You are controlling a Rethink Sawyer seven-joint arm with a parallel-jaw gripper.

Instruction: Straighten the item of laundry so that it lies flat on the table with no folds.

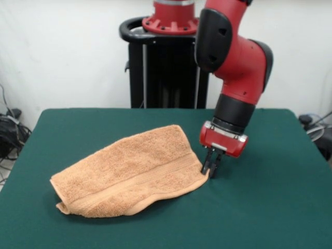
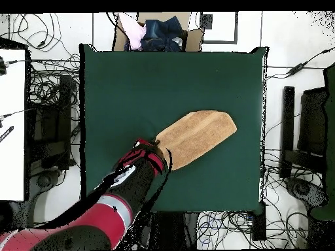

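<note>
The light orange-tan towel (image 1: 132, 174) lies folded over on itself on the dark green table (image 1: 270, 207), as a long slanted shape with one woven band showing near its front edge. In the overhead view the towel (image 2: 196, 136) sits right of the table's (image 2: 131, 85) centre. My gripper (image 1: 211, 170) is down at the towel's right corner, fingers close together and pinching that corner just above the table. From overhead the gripper (image 2: 156, 146) sits at the towel's left tip. The white tag is hidden.
The robot's black pedestal (image 1: 166, 67) stands at the table's far side. A cardboard box with clothes (image 2: 157, 33) sits beyond the table's top edge in the overhead view. Cables and equipment lie on the floor on both sides.
</note>
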